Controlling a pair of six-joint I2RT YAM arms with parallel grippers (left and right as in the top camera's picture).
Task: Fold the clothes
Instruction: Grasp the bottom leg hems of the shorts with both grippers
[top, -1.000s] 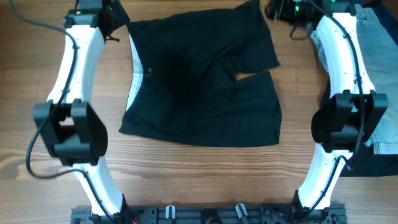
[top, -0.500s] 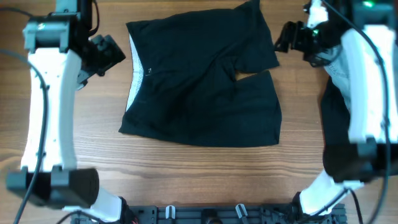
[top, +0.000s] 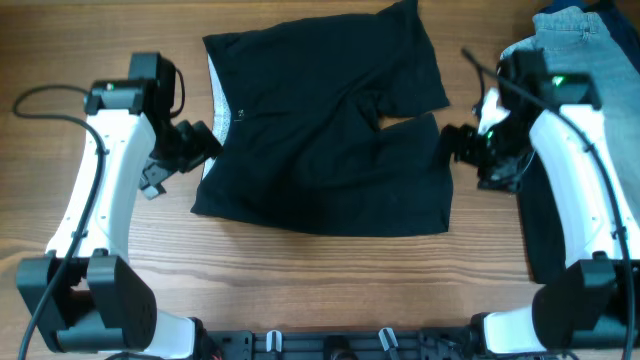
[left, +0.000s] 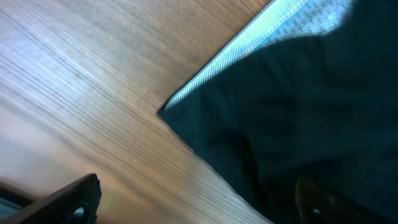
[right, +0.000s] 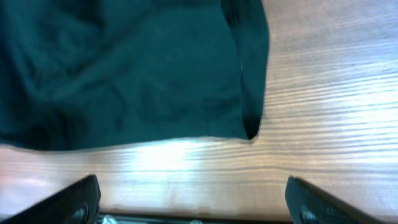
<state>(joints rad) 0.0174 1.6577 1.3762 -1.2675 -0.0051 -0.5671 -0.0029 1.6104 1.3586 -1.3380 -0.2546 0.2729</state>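
Observation:
The black shorts lie spread flat on the wooden table, waistband with grey lining to the left, two legs to the right. My left gripper is open and empty at the shorts' left edge, near the lower waistband corner. My right gripper is open and empty at the right edge, beside the lower leg's hem. In the right wrist view the leg's bottom corner lies above my open fingers.
Light-blue jeans lie at the far right, with another black garment beside and below them under my right arm. Bare wood runs along the front of the table.
Both arms have swung from the back of the table toward the front. The grippers now sit at the left and right edges of the shorts. The shorts have not moved.

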